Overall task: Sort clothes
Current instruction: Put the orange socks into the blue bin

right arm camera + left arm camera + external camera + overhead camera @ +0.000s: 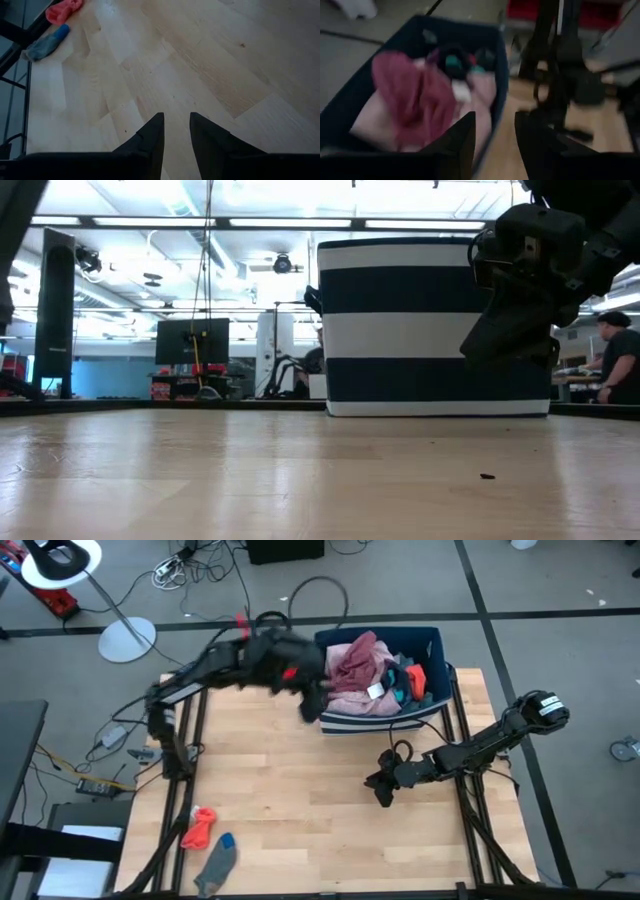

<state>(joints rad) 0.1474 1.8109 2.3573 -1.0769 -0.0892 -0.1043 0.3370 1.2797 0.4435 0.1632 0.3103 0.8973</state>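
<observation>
Left gripper (312,712) hangs at the near-left corner of the striped bin (432,648), fingers (462,142) apart, nothing between them. In its wrist view the bin rim sits just ahead of the fingertips and the pile of clothes (362,672) lies inside, just beyond: pink garment (415,100) on top, darker pieces with teal and a red-orange piece (416,680) toward the far side.

Right gripper (384,790) is low over bare table (290,800), in front of the bin, fingers (150,142) slightly apart, holding nothing.

Two items lie well away from both grippers at the table's front-left corner: a red-orange piece (199,828) and, just beside it, a grey sock with blue toe (218,858).

A person (618,360) stands in the room beyond.
</observation>
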